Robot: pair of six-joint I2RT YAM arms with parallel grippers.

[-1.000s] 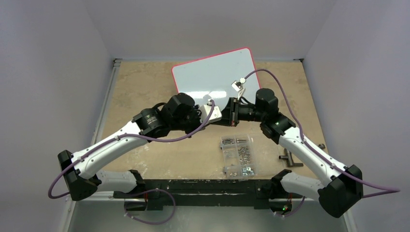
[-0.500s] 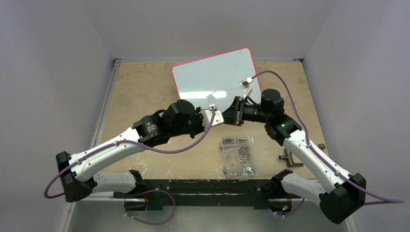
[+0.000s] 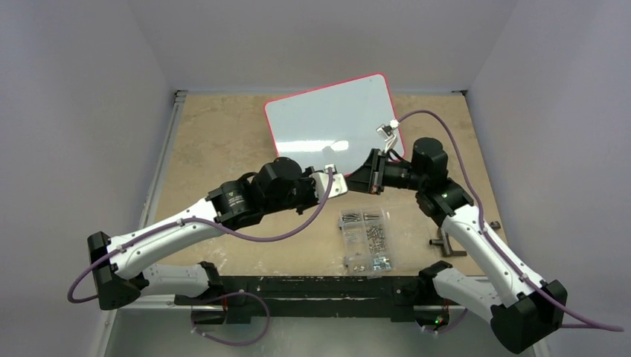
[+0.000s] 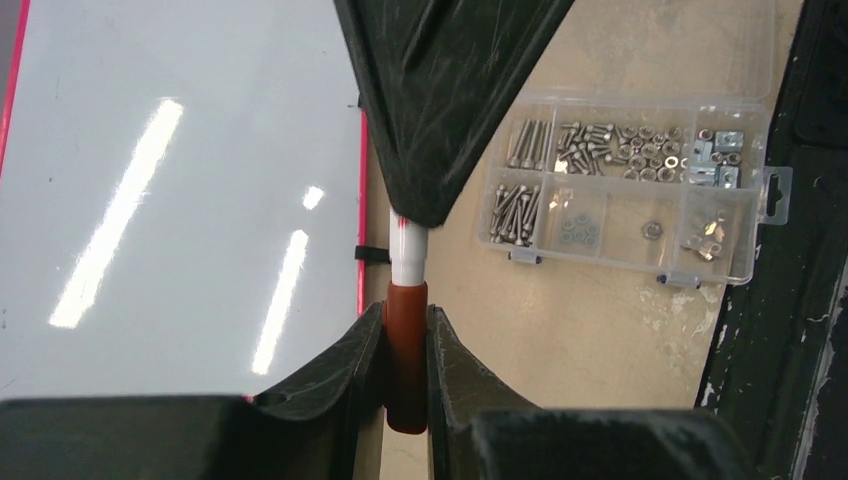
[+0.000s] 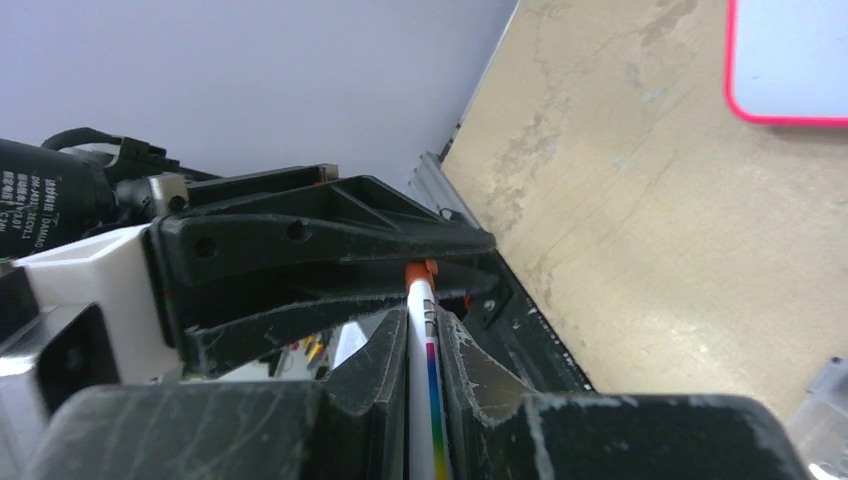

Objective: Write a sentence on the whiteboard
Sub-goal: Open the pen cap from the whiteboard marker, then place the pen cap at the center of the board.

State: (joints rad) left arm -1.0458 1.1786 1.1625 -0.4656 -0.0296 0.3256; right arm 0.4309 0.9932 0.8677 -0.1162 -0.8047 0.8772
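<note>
The whiteboard lies flat at the back of the table, white with a red-pink rim, and also fills the left of the left wrist view. The sentence is out of view; the board surface that shows is blank. Just off the board's near edge, both grippers hold one marker between them. My left gripper is shut on the marker's red-orange cap. My right gripper is shut on the white barrel with its rainbow stripe. Cap and barrel look joined.
A clear compartment box of screws sits on the tan table in front of the grippers. A black T-shaped tool lies at the right edge. Grey walls enclose the table on three sides.
Both arms have shifted to the right, carrying the meeting point of the grippers rightward along the board's near edge. Both grips are unchanged.
</note>
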